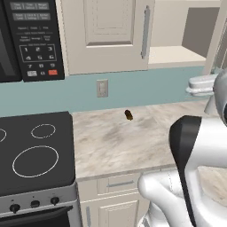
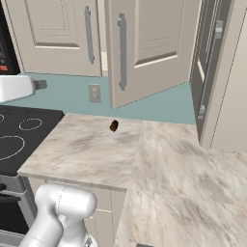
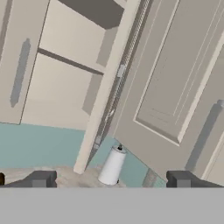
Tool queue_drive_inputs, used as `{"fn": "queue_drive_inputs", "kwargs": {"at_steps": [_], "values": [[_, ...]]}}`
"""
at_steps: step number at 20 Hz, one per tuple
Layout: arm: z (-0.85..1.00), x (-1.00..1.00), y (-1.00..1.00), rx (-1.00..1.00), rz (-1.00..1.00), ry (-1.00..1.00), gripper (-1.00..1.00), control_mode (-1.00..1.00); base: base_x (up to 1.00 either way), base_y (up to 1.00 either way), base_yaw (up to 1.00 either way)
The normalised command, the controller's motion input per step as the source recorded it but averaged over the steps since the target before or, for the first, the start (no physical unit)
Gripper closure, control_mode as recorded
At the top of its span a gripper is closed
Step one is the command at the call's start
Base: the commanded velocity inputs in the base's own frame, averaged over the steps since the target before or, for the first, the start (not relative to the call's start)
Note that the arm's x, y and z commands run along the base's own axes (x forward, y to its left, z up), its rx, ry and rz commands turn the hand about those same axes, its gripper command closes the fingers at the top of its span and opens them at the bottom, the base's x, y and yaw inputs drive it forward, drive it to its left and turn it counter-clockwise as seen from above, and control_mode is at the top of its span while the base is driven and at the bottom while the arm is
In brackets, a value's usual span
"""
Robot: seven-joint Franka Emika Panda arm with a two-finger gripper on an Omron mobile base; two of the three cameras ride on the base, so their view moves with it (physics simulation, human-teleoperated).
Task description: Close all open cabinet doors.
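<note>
Above counter [image 2: 164, 169], open cabinet door [image 2: 144, 48] swings out beside shut neighbour [image 2: 53, 36]; second door ajar at far right. Gripper [image 3: 109, 180] spread wide, empty, facing open door [image 3: 175, 78] (handle [image 3: 202, 135] not reached). Risk: fingers snagging door edge, bottle [image 3: 111, 166] toppling.

Glossy white rounded arm [image 1: 195, 177] with black joint band, dark square fingertips [image 3: 41, 179]

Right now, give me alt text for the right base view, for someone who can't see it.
A beige cabinet door stands swung open over a marble counter, beside a shut door. A small dark object lies on the counter, with a black stove at left.
</note>
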Motion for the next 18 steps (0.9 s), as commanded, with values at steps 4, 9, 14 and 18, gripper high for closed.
{"fn": "queue_drive_inputs", "kwargs": {"at_steps": [4, 9, 14, 18], "values": [[0.0, 0.0, -0.8, 0.16, 0.0, -0.09, -1.0, -1.0, 0.0, 0.0, 0.0], [0.02, -0.01, -0.62, 0.22, 0.04, -0.17, -1.0, -1.0, 0.0, 0.0, 0.0], [0.06, -0.06, -0.38, 0.23, 0.15, -0.12, -1.0, -1.0, 0.0, 0.0, 0.0], [0.23, -0.02, -0.29, 0.22, 0.21, -0.02, -1.0, -1.0, 0.0, 0.0, 0.0]]}}
